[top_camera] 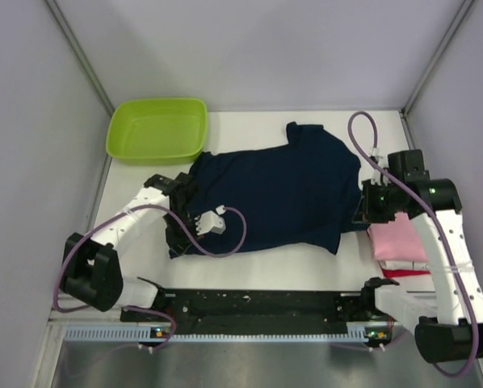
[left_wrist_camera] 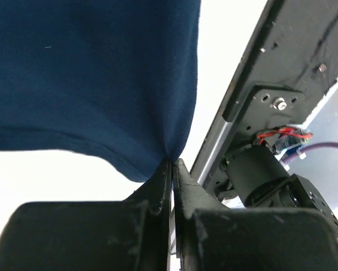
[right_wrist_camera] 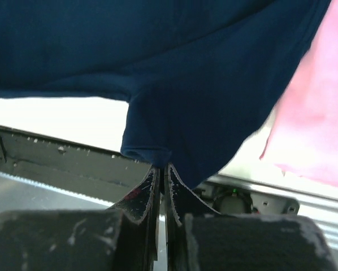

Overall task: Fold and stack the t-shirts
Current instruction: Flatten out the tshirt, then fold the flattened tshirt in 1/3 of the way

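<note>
1. Black mounting rail [top_camera: 258,305] is seen along the near edge of the white table [top_camera: 258,263], with the two arm bases fixed at its left and right ends.
2. Just beyond the rail, a navy t-shirt [top_camera: 282,190] is spread across the middle of the table, unfolded and somewhat rumpled, with one sleeve pointing towards the far side.
3. The left gripper [left_wrist_camera: 171,165] is placed at the shirt's left edge. In the left wrist view its jaws are shown pressed together on a pinch of navy cloth, which is drawn up into a small peak at the tips.
4. The right gripper [right_wrist_camera: 163,166] is placed at the shirt's right edge. Its jaws are likewise closed tight on a gathered fold of the navy cloth, as seen in the right wrist view.
5. A folded pink t-shirt [top_camera: 399,238] is laid at the right side of the table, just beside the navy shirt and partly hidden by the right arm.
6. A red t-shirt [top_camera: 405,272] is glimpsed under the pink one, only its near edge being exposed.
7. A lime green tub [top_camera: 157,129] is set at the far left corner, its near right corner touched or overlapped by the navy cloth; which cannot be told.
</note>
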